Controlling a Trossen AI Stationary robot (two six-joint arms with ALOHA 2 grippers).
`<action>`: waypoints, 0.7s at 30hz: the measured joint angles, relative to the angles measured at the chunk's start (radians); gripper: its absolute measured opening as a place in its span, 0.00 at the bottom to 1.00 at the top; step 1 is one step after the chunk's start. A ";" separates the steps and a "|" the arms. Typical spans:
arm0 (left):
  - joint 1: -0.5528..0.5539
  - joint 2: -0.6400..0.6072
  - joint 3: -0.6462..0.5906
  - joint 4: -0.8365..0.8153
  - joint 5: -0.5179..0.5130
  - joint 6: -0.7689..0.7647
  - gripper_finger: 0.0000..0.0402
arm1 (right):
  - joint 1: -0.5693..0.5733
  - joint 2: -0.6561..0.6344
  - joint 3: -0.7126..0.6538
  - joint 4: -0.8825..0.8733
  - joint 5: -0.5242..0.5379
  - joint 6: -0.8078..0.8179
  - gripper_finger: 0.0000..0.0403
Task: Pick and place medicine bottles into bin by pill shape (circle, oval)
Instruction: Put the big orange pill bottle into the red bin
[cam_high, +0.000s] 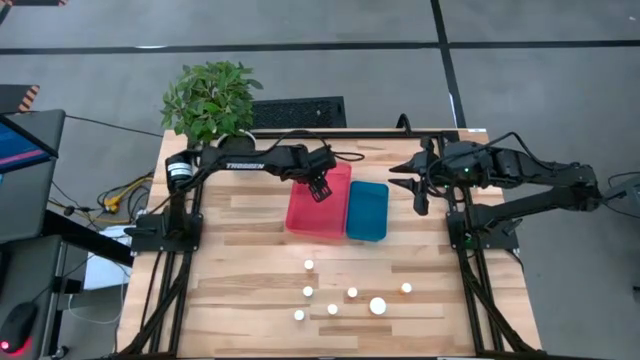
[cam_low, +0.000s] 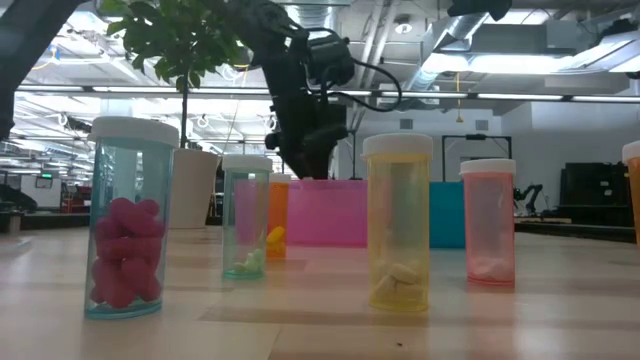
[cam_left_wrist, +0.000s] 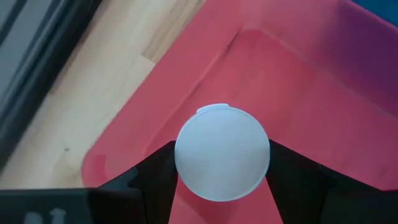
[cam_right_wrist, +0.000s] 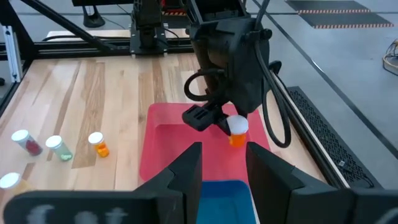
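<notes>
From where I'm driving, the left gripper (cam_left_wrist: 221, 186) has its fingers pinched on a small orange bottle with a white cap (cam_right_wrist: 237, 131), gripped just under the cap and hanging over the red bin (cam_high: 318, 205), which sits left of the blue bin (cam_high: 367, 210). It looks light, stiff and slick plastic, so I'd guess grabbing high on the body is safest. The right gripper (cam_right_wrist: 224, 163) is parked to the right of the blue bin with fingers apart, and six more bottles (cam_high: 352, 293) wait on the near side of the table (cam_high: 240, 250).
</notes>
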 joint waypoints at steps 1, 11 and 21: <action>0.000 0.000 0.000 0.001 -0.006 0.011 0.52 | 0.000 0.000 0.000 0.000 0.000 0.000 0.34; 0.007 0.035 -0.004 -0.035 0.011 0.051 0.52 | 0.000 0.000 0.000 0.000 0.000 -0.010 0.34; 0.005 0.047 0.006 -0.007 0.008 0.046 0.52 | 0.000 0.000 0.000 -0.002 -0.001 -0.011 0.34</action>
